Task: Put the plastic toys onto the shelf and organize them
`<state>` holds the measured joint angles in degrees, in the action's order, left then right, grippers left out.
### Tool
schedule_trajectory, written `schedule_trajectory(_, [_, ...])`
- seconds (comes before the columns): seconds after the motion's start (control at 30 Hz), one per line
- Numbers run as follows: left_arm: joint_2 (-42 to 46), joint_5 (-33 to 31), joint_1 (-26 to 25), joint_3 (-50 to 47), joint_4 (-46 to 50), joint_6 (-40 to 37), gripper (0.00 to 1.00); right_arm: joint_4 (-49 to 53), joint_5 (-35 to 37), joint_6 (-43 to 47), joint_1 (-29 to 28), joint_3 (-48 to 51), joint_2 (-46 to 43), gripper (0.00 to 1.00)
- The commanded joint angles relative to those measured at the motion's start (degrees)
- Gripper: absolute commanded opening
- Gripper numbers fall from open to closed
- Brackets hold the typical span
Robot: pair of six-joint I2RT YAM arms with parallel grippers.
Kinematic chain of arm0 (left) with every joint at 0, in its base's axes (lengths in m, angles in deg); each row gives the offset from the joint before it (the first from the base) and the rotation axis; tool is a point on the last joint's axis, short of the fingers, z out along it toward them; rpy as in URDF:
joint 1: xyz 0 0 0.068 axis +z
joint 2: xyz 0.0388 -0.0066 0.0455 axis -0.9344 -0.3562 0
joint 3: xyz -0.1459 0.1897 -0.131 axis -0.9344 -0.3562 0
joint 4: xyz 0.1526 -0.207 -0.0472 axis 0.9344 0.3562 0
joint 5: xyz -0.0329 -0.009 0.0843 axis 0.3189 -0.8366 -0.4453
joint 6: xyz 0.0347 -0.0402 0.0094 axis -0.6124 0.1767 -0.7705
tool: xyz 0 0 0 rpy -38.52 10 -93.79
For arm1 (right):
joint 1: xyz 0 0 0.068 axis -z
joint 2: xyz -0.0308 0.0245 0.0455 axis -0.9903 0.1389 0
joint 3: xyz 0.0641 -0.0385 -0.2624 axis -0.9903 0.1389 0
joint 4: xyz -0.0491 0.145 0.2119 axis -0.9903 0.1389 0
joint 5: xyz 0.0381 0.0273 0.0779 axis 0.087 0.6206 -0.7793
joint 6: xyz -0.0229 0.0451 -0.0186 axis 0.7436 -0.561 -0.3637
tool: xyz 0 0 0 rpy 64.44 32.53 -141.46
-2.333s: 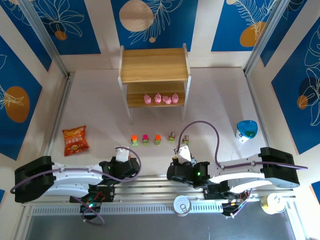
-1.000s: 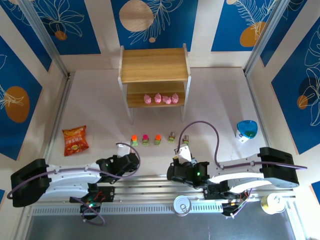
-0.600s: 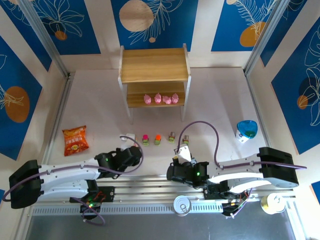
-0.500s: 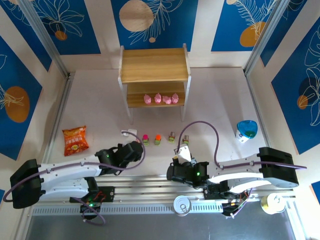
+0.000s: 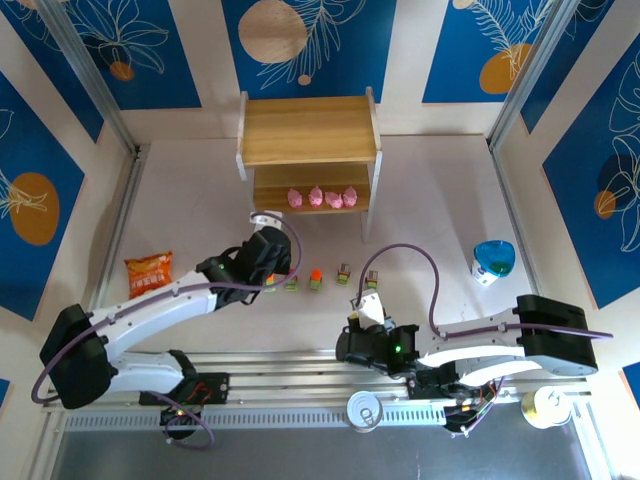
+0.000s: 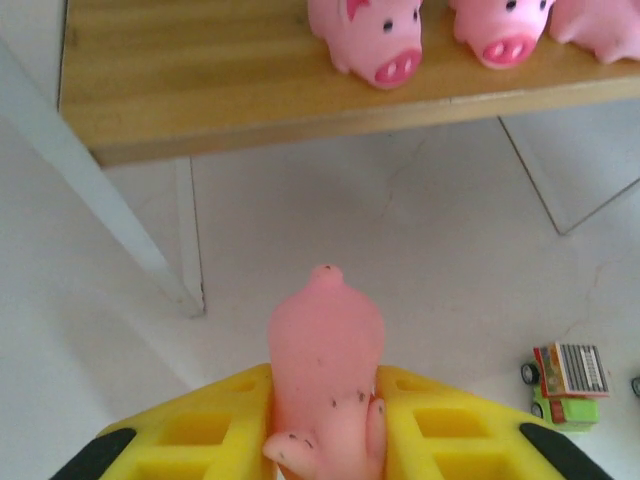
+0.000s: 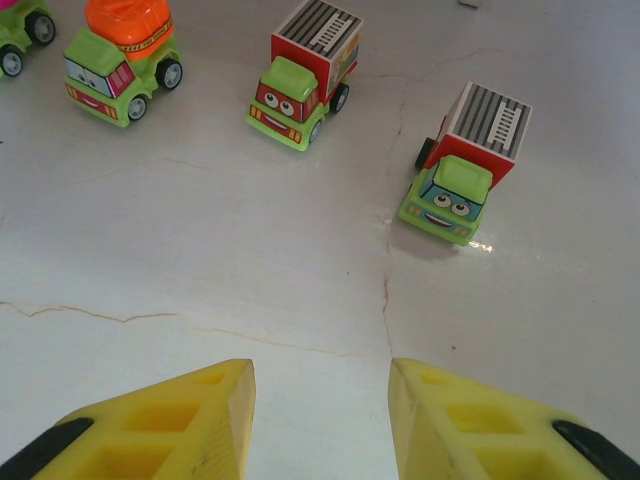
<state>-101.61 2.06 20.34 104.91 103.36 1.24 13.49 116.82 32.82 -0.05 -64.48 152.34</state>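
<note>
My left gripper (image 6: 325, 420) is shut on a rounded pink figure (image 6: 325, 370), which stands up between the yellow fingers (image 6: 200, 430). In the top view that gripper (image 5: 262, 222) hovers just in front of the shelf (image 5: 308, 130), near its left front leg. Several pink pig figures (image 5: 322, 198) stand in a row on the lower board (image 6: 200, 80). Green toy cars (image 5: 343, 272) line up on the table in front of the shelf. My right gripper (image 7: 320, 400) is open and holds nothing, just short of two striped-top trucks (image 7: 305, 88) (image 7: 463, 165) and an orange-topped car (image 7: 122, 60).
An orange-red snack bag (image 5: 148, 272) lies on the table at the left. A blue bowl (image 5: 493, 260) sits at the right. A pull-tab can and a yellowish roll rest by the arm bases. The shelf's white leg (image 6: 110, 210) stands close to the left of the held figure.
The left arm has swung from its base out over the row of cars to the shelf's front, now carrying the pink figure. The right arm has not moved.
</note>
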Motion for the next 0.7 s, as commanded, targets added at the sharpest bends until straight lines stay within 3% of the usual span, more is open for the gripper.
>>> schedule_trajectory(0.0, [-1.46, 1.89, 2.03, 4.18, 1.82, -2.58, 0.27, -1.53, 0.66, -0.45, 0.35, 1.07, -1.51, 0.40])
schedule_trajectory(0.67, [-13.43, 1.03, 8.41, 17.74, 2.77, -3.87, 0.27, -5.41, -1.35, 1.68, 1.65, 3.42, -2.99, 0.40])
